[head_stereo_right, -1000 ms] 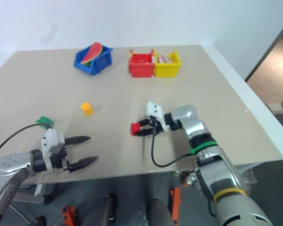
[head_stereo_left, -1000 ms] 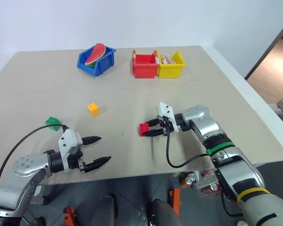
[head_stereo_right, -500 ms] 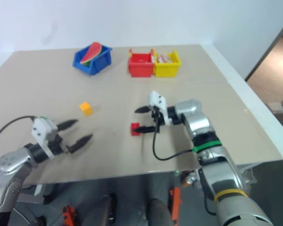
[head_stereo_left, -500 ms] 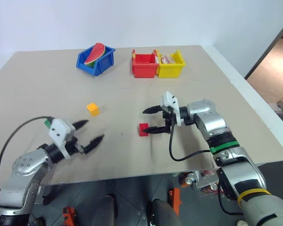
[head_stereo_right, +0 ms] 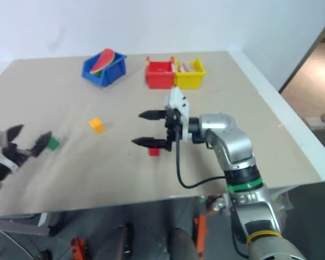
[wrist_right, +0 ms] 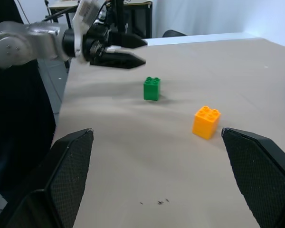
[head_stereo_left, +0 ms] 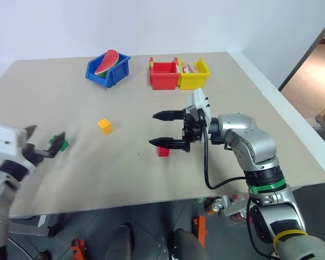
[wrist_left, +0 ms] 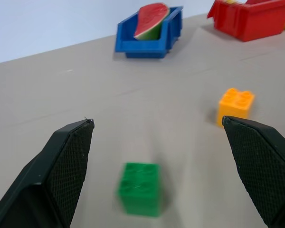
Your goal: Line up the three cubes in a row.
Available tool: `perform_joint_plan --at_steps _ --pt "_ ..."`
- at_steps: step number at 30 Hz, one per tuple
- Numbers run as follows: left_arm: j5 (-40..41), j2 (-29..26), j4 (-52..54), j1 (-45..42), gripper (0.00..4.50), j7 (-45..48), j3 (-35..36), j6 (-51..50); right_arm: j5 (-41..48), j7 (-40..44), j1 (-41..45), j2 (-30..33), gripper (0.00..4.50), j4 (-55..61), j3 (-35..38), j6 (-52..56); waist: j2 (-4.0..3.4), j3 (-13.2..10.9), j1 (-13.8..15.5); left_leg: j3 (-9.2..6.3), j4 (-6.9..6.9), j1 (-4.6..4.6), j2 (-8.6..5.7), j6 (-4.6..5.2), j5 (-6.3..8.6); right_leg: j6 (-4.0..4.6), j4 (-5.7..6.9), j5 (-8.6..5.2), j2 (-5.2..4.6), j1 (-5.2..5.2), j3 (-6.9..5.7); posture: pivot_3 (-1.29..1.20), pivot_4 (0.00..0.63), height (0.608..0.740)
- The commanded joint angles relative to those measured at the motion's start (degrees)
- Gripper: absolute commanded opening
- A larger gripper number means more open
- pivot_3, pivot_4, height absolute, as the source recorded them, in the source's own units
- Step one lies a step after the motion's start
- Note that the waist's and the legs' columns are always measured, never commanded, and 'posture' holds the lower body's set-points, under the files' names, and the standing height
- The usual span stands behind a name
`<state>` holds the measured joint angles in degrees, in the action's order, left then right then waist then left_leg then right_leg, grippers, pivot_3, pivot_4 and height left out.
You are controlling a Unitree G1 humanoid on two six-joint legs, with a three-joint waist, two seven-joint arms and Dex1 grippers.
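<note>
Right pincer (head_stereo_left: 165,129) raised above the counter (head_stereo_left: 233,108), pointing across toward the robot's left, fingers spread wide and holding nothing. The red cube (head_stereo_left: 163,151) sits on the counter just under the lower finger, not gripped.

Left pincer (head_stereo_left: 40,142) at the far left edge, fingers also wide apart and empty. The green cube (head_stereo_left: 60,142) lies on the counter just in front of its fingertips; in the left wrist view it sits between the two fingers' lines but clear of both (wrist_left: 140,188).

The yellow-orange cube (head_stereo_left: 104,125) rests farther back on the counter, between the green and red ones — nearer the green. The three cubes are well apart, not in a straight row.

At the back of the counter: a blue bin (head_stereo_left: 108,69) holding a watermelon slice (head_stereo_left: 106,62); beside it, apart, a red bin (head_stereo_left: 164,74) touching a yellow bin (head_stereo_left: 193,75). Contents of the yellow bin too small to tell
</note>
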<state>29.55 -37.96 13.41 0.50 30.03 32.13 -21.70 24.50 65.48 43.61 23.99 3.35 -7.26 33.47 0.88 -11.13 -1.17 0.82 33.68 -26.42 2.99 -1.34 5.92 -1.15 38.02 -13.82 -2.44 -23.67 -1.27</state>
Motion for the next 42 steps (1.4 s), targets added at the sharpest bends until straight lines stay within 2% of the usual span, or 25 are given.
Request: perform_joint_plan --at_steps 1,5,20,29,31,32,33,38,39,42 --pt "0.59 -2.84 -3.63 -0.53 4.50 3.58 1.02 -0.15 1.21 -0.92 0.16 -0.19 4.48 2.67 -0.21 -0.04 0.01 0.01 0.01 0.07 0.00 0.00 0.01 -0.03 0.02 -0.01 0.00 0.00 -0.08 -0.22 0.00 0.00 0.150 0.740" --pt "-1.07 -3.96 -8.99 -2.32 4.50 6.72 -1.07 2.01 -0.28 -1.76 -0.12 -0.38 4.48 2.19 -1.10 -2.68 0.08 0.04 0.04 0.36 0.00 -0.09 0.13 -0.04 0.02 -0.05 -0.01 0.02 -0.47 -0.39 -0.05 0.00 0.150 0.740" --pt "-5.64 -3.90 -20.47 -8.58 4.50 9.36 -7.00 4.72 -0.86 -4.21 -1.10 1.68 4.48 3.38 -1.28 -3.59 0.16 0.09 -0.01 0.81 -0.03 -0.27 0.62 0.04 -0.03 0.16 0.01 0.16 0.21 -0.51 0.11 0.00 0.150 0.740" --pt "-7.17 -3.99 -24.49 -10.91 4.50 10.82 -10.02 5.00 -0.61 -4.99 -1.78 2.75 4.48 4.20 -1.09 -3.53 0.19 0.11 -0.01 0.92 -0.03 -0.26 0.67 0.01 -0.01 0.19 0.01 0.23 0.24 -0.56 0.21 0.00 0.150 0.740" --pt "-7.61 -3.96 -25.42 -11.19 3.95 10.99 -10.57 4.94 -0.63 -5.05 -1.78 2.83 4.50 4.19 -1.10 -3.60 0.19 0.11 -0.01 0.94 -0.03 -0.26 0.67 0.03 -0.02 0.19 0.00 0.23 0.25 -0.56 0.24 0.00 0.150 0.740" --pt "-7.93 -3.92 -25.83 -11.26 3.52 10.95 -10.77 5.36 -0.63 -5.10 -1.77 2.87 4.50 4.18 -1.09 -3.60 0.19 0.11 -0.01 0.96 -0.03 -0.26 0.67 0.03 -0.02 0.18 0.00 0.23 0.25 -0.57 0.26 0.00 0.150 0.740" --pt "-8.05 -3.86 -26.16 -11.34 3.31 10.89 -10.87 5.68 -0.68 -5.15 -1.77 2.92 4.50 4.16 -1.07 -3.67 0.19 0.11 -0.01 0.97 -0.03 -0.26 0.67 0.04 -0.03 0.18 0.01 0.24 0.25 -0.58 0.28 0.00 0.150 0.740" --pt "-9.06 -3.81 -29.50 -12.24 1.56 10.73 -10.90 7.47 -0.66 -5.26 -1.81 3.10 4.50 4.14 -0.99 -3.97 0.20 0.12 0.00 1.02 -0.03 -0.26 0.67 0.04 -0.03 0.15 0.01 0.26 0.25 -0.59 0.33 0.00 0.150 0.740" --pt "-9.11 -3.82 -29.61 -12.28 1.33 10.73 -10.87 7.49 -0.66 -5.27 -1.82 3.14 4.50 4.13 -1.01 -3.97 0.20 0.12 -0.01 1.03 -0.02 -0.26 0.67 0.04 -0.03 0.14 0.01 0.26 0.25 -0.59 0.34 0.00 0.150 0.740" --pt "-6.87 -3.21 -23.81 -11.99 1.34 12.72 -11.75 6.16 -0.44 -5.45 -1.74 3.43 4.50 4.52 -0.73 -3.66 0.21 0.12 -0.01 1.08 -0.02 -0.26 0.67 0.02 -0.02 0.12 0.01 0.29 0.24 -0.61 0.40 0.00 0.150 0.740"
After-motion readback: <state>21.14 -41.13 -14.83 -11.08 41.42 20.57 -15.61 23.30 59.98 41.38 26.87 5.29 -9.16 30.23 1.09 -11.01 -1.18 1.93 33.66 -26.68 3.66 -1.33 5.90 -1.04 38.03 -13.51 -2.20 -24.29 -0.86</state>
